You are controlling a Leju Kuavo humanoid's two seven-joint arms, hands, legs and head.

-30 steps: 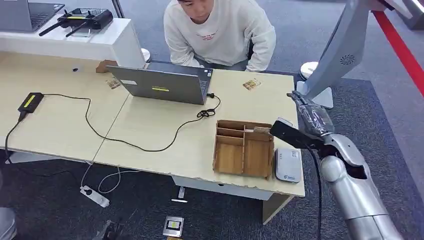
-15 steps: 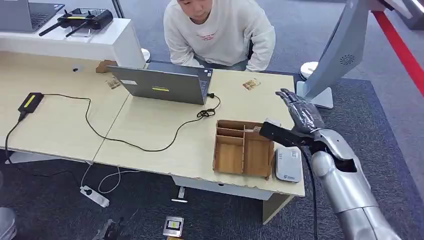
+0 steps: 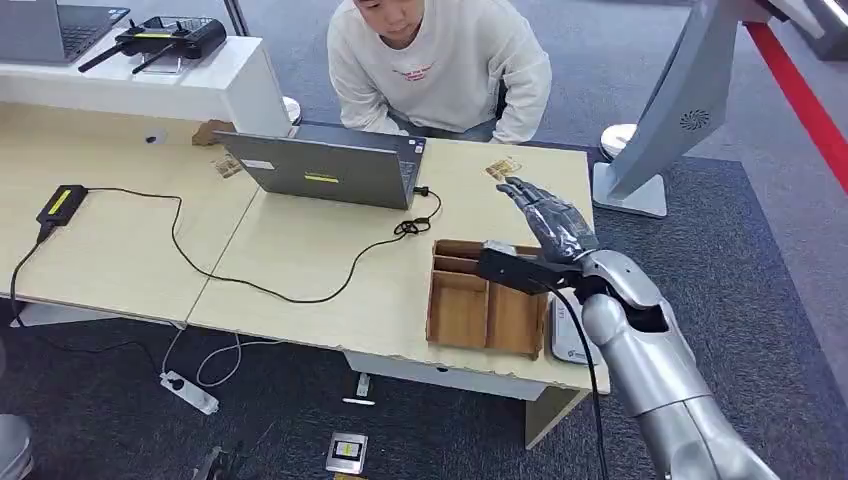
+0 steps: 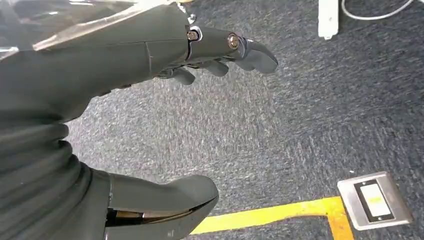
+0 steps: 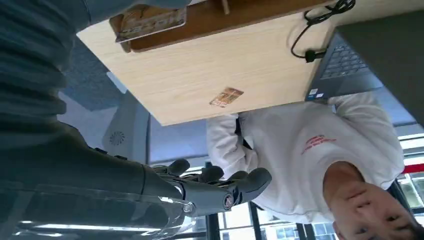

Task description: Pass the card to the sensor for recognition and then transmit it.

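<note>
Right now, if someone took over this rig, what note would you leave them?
Right robot hand: open, empty, above the wooden tray.
Left robot hand: open, empty, hanging over the carpet.
One card lies in the tray; a second card lies on the desk near the person. The white sensor sits beside the tray.
Done: nothing, no card held.
Left: grasp card, present to sensor, pass it on.

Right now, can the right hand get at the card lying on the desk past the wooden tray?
Probably yes. The right hand is open and empty, raised above the wooden tray, fingers pointing toward the card. Bare desk lies between them; the laptop sits off to one side.
</note>
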